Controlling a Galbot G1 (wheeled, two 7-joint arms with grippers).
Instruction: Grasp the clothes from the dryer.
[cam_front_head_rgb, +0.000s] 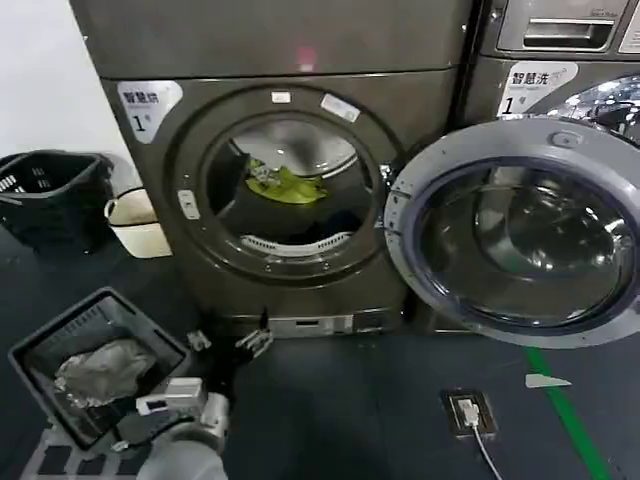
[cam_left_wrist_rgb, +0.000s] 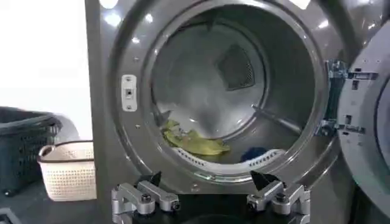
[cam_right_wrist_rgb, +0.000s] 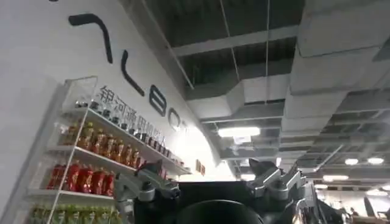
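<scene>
The dryer (cam_front_head_rgb: 300, 60) stands with its porthole open and its round glass door (cam_front_head_rgb: 520, 235) swung out to the right. Inside the drum lie the clothes: a lime yellow-green garment (cam_front_head_rgb: 285, 183) (cam_left_wrist_rgb: 195, 143) at the front left and a dark navy one (cam_front_head_rgb: 340, 222) (cam_left_wrist_rgb: 253, 154) to its right. My left gripper (cam_front_head_rgb: 228, 343) (cam_left_wrist_rgb: 207, 181) hangs low in front of the dryer, below the porthole and outside it, open and holding nothing. My right gripper (cam_right_wrist_rgb: 206, 171) points up toward a ceiling, open, with nothing between its fingers.
A dark basket (cam_front_head_rgb: 100, 300) holding a pale grey cloth (cam_front_head_rgb: 100, 370) sits at my lower left. A black basket (cam_front_head_rgb: 50, 195) and a cream basket (cam_front_head_rgb: 135, 222) stand left of the dryer. A like machine (cam_front_head_rgb: 560, 60) stands on the right. A floor socket (cam_front_head_rgb: 468, 410) lies ahead.
</scene>
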